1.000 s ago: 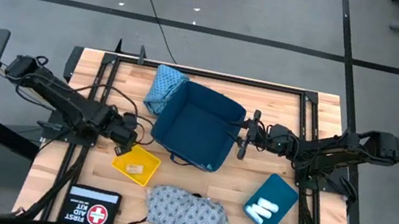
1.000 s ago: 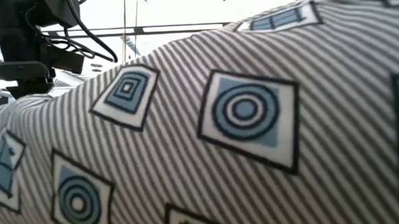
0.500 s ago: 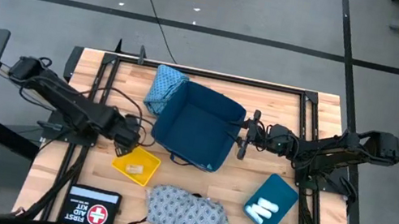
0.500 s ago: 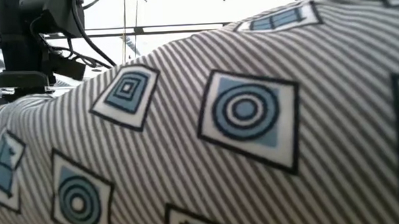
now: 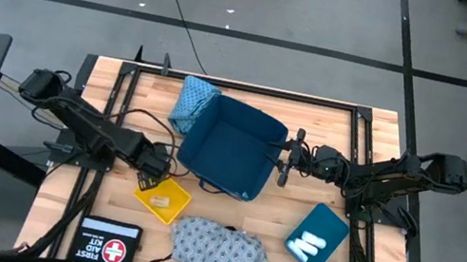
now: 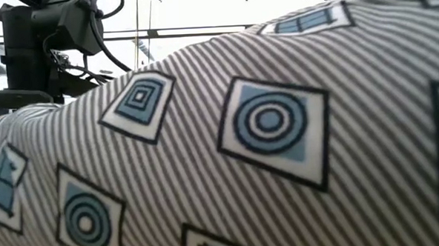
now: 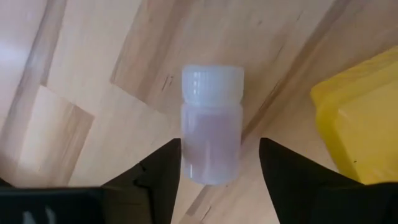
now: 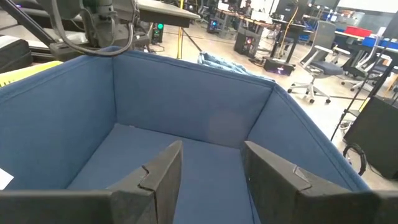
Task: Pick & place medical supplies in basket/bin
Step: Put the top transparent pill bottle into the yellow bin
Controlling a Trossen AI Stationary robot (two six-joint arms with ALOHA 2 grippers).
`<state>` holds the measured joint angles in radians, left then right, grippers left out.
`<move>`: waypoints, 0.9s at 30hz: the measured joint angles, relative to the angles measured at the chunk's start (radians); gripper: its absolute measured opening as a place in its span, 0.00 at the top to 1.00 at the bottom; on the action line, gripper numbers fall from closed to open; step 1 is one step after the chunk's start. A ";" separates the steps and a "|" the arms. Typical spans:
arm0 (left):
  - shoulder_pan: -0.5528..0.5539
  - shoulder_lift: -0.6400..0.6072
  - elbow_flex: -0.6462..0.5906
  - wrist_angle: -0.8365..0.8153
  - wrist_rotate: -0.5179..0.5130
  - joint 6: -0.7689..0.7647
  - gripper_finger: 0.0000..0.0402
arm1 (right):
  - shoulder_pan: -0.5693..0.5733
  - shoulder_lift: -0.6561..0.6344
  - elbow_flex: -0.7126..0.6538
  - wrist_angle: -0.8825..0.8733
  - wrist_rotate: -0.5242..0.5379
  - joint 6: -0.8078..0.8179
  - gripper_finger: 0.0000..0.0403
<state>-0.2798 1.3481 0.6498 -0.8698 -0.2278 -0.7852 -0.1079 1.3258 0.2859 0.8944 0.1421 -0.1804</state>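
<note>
A small translucent white vial (image 7: pixel 211 124) with a ribbed cap lies on the wooden table beside the yellow tray (image 5: pixel 162 199), which holds a pale packet (image 5: pixel 158 202). My left gripper (image 5: pixel 151 176) is open over the vial, with one finger on either side of it (image 7: pixel 217 144). My right gripper (image 5: pixel 283 162) is open at the right rim of the blue basket (image 5: pixel 231 145) and looks into it (image 8: pixel 211 149). A teal-blue cloth (image 5: pixel 193 100) lies against the basket's far left side. The grey-blue patterned garment (image 5: pixel 219 254) lies near the front edge. My left gripper points down with the vial lying lengthwise between its fingers. One finger (image 7: pixel 165 174) stands right against the vial's side (image 7: pixel 185 158), and I cannot tell whether it touches. My right gripper is at the basket's rim; the rim itself is hidden below the fingers, so touch cannot be told.
A teal tray (image 5: pixel 325 226) with white rolls (image 5: pixel 308 246) sits at the near right. A black first aid kit (image 5: pixel 107 246) lies at the near left. The garment's striped cloth (image 6: pixel 265 151) fills the low view. Dark frame rails (image 5: pixel 115 120) run along the table's sides.
My left arm has reached a little farther toward the table's near edge, bringing its gripper to the yellow tray's far corner. The right arm has kept still.
</note>
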 joint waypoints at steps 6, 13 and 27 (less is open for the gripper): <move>0.000 0.014 0.000 0.051 0.001 0.038 0.51 | 0.000 0.000 0.000 -0.001 0.000 0.000 0.56; 0.000 0.014 0.000 0.074 -0.009 0.077 0.59 | 0.000 0.000 0.000 -0.001 -0.005 0.000 0.56; -0.002 0.011 0.001 0.034 -0.031 0.069 0.81 | 0.000 0.000 0.000 -0.002 -0.008 0.000 0.56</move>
<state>-0.2821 1.3586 0.6509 -0.8360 -0.2591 -0.7166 -0.1078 1.3258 0.2855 0.8928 0.1341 -0.1804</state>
